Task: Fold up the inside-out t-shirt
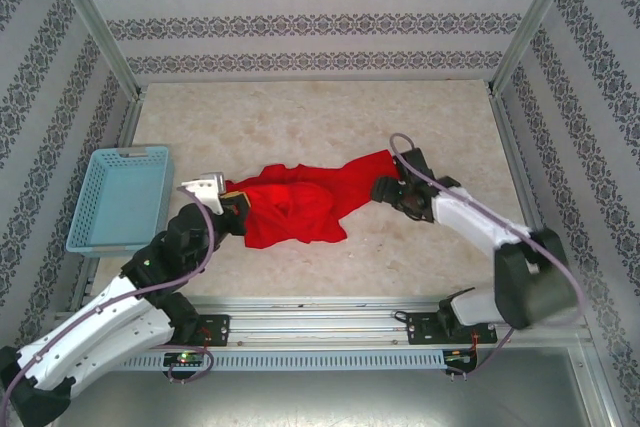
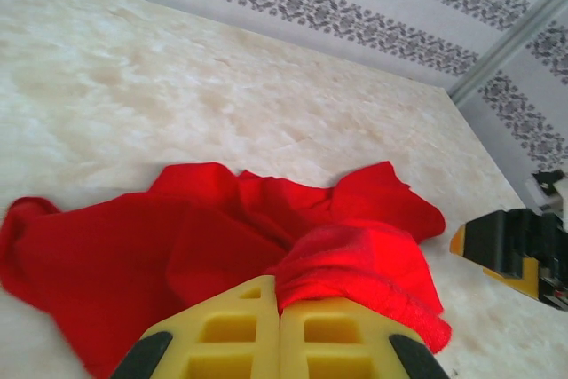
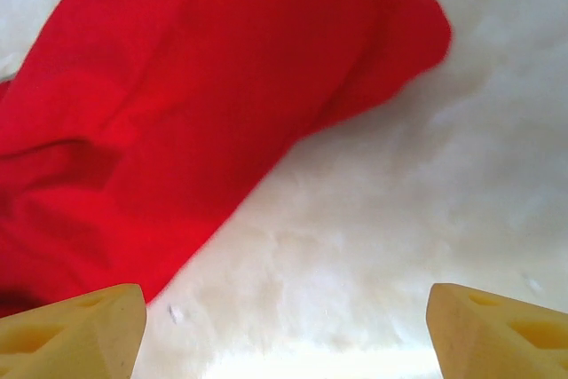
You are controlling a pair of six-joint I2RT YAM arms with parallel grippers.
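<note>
The inside-out t-shirt [image 1: 295, 209] is a bright red crumpled heap in the middle of the table, with one part stretched out toward the right. My left gripper [image 1: 238, 205] is at its left end. In the left wrist view that gripper [image 2: 280, 295] is shut on a bunched fold of the t-shirt [image 2: 177, 246]. My right gripper [image 1: 386, 190] hovers at the shirt's right tip. Seen from the right wrist, it [image 3: 288, 308] stands open over bare tabletop, and the t-shirt [image 3: 177, 86] lies ahead and to the left, outside its fingers [image 3: 89, 321].
A light blue mesh basket [image 1: 120, 197] sits at the table's left edge, close to my left arm. The pale marbled tabletop [image 1: 300, 122] is bare behind the shirt. Patterned walls and metal posts close in the back and sides.
</note>
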